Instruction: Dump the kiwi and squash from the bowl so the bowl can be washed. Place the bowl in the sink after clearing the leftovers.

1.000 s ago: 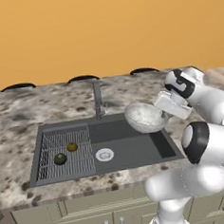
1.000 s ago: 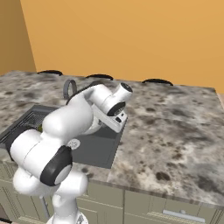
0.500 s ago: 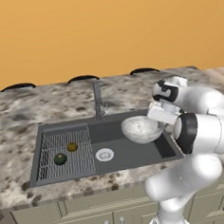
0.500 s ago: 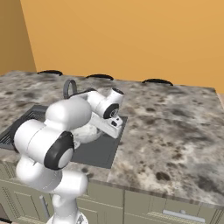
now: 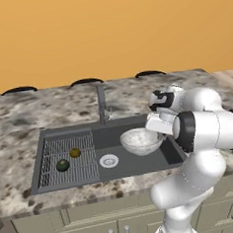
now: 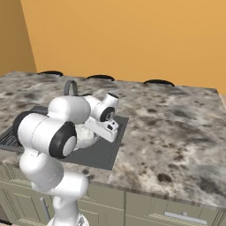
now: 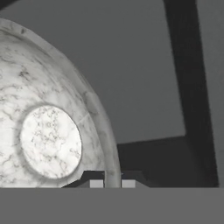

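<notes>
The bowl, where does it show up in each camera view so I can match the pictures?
Left base view: the bowl sits right of centre, low over the sink, right of the drain.
Right base view: a sliver of it left of centre, behind the arm.
Hand view: it fills the left half, rim pinched by the end effector.
Shared landmark: the dark sink floor.

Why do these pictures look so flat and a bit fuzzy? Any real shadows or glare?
Left base view: even rendered light, soft edges, only faint shading in the sink. Right base view: mild sheen on the white arm. Hand view: bowl close up, marbling slightly blurred, no glare.
</notes>
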